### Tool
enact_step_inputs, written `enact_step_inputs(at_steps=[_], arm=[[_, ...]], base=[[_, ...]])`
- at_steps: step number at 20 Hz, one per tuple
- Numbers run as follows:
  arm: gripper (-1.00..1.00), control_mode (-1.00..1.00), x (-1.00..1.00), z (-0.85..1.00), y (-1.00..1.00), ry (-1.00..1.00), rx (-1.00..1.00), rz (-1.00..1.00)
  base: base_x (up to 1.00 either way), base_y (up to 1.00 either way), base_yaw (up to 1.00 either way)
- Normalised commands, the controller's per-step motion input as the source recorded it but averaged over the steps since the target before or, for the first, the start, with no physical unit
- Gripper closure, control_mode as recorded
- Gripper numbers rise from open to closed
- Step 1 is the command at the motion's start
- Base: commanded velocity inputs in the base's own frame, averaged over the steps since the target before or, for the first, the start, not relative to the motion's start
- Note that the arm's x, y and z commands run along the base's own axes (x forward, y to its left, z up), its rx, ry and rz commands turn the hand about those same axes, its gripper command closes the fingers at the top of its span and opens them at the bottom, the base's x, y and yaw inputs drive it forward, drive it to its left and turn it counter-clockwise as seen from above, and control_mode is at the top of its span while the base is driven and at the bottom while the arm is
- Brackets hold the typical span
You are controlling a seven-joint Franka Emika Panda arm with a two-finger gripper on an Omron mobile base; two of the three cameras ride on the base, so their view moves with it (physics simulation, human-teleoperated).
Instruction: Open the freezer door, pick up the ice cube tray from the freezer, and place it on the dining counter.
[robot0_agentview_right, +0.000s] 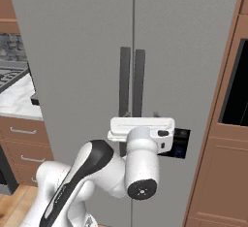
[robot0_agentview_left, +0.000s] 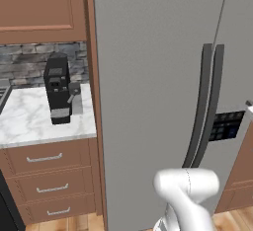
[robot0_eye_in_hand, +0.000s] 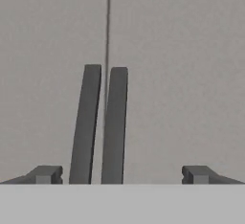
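The tall grey freezer (robot0_agentview_left: 148, 77) stands with both full-height door panels shut. Two dark bar handles run side by side along the seam: the left handle (robot0_eye_in_hand: 86, 122) and the right handle (robot0_eye_in_hand: 115, 122). I cannot tell which panel is the freezer door. A dark dispenser panel (robot0_agentview_right: 180, 143) sits on the right panel. My gripper (robot0_eye_in_hand: 120, 175) is open, a short way in front of the doors, and both handles show between its fingertips (robot0_eye_in_hand: 45, 174), left of centre. In the right base view the gripper (robot0_agentview_right: 141, 117) points at the middle part of the handles. The ice cube tray is hidden. The dining counter is out of view.
Left of the appliance, a small marble counter (robot0_agentview_left: 29, 121) carries a black coffee machine (robot0_agentview_left: 59, 92), over brown drawers (robot0_agentview_left: 47, 175) and under a wooden wall cabinet (robot0_agentview_left: 39, 8). On the right stands a brown cabinet column (robot0_agentview_right: 218, 172) with a dark oven opening (robot0_agentview_right: 237, 85).
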Motion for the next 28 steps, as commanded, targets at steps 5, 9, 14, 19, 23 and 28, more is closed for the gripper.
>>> enact_step_inputs(at_steps=[5,9,14,19,23,28], arm=[[-1.0,-1.0,0.0,0.13,0.09,-0.28,0.04,0.0],[-1.0,-1.0,0.19,0.12,-0.03,-0.03,0.07,0.01],[-1.0,-1.0,0.41,0.1,0.01,0.11,0.0,0.0],[-1.0,-1.0,0.65,0.01,0.1,0.12,0.0,0.0],[-1.0,-1.0,0.49,-0.02,0.0,0.0,0.0,0.06],[-1.0,-1.0,0.23,-0.05,0.0,-0.09,0.0,0.05]], base=[[0.0,0.0,0.0],[0.0,0.0,0.0],[0.0,0.0,0.0],[0.0,0.0,0.0],[0.0,0.0,0.0],[0.0,0.0,0.0]])
